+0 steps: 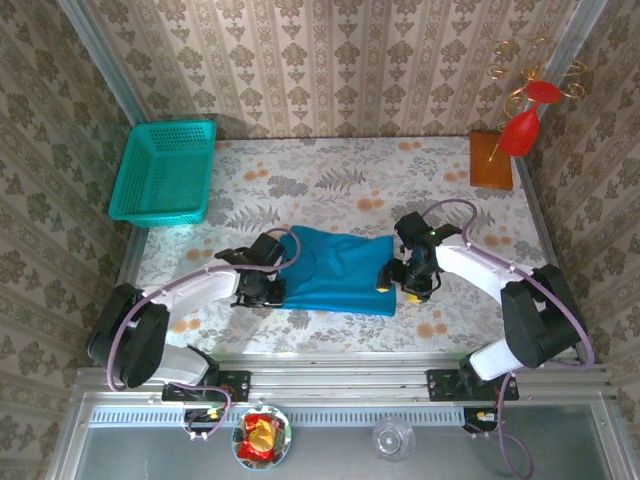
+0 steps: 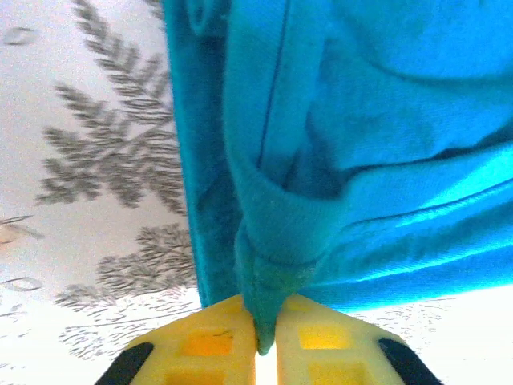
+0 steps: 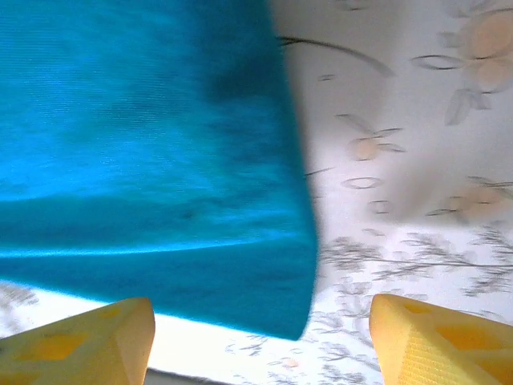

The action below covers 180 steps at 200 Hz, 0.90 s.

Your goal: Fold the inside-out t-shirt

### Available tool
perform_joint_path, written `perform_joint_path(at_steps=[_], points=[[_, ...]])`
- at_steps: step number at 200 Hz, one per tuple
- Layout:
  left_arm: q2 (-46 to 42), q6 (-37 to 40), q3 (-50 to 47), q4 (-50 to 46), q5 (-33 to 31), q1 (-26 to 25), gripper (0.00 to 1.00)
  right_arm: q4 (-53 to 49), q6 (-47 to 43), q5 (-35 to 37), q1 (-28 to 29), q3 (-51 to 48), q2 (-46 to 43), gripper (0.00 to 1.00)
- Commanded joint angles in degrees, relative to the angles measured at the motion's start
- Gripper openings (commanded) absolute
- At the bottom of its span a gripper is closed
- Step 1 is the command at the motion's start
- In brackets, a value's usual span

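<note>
Lying flat on the table (image 1: 330,170), the inside-out t-shirt (image 1: 335,270) is judged soft, light and limp, best taken at its hems. A folded edge is pinched in the almost shut left pincer (image 2: 266,325); the right pincer (image 3: 260,321) is held wide open, empty, at the opposite edge.

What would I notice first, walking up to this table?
Most striking is the plain blue-teal cloth t-shirt lying mid-table on the flowered tablecloth. The left gripper pinches a fold of its edge between yellow fingers; the right gripper stands open at the opposite edge. A teal plastic mesh basket sits at the far left corner.
</note>
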Motion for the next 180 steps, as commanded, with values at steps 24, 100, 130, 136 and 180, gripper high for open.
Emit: perform_joint_path(at_steps=[24, 100, 130, 136, 180], points=[[-0.9, 0.2, 2.8, -7.3, -6.5, 3.4, 0.28, 7.5, 1.7, -11.1, 2.0, -1.4, 1.5, 0.73], [-0.2, 3.9, 2.4, 8.0, 9.9, 1.9, 0.13, 11.9, 3.0, -10.1, 2.5, -2.7, 7.6, 0.72], [5.1, 3.4, -0.1, 10.0, 9.7, 2.9, 0.1, 6.7, 2.8, -2.2, 1.9, -3.9, 8.0, 0.71], [5.5, 3.1, -0.9, 9.7, 8.8, 3.1, 0.1, 6.0, 2.7, -1.3, 1.7, -4.5, 7.5, 0.72], [6.0, 0.9, -5.2, 11.4, 13.0, 0.3, 0.1, 3.0, 1.9, 0.5, 0.7, -8.6, 4.1, 0.72]])
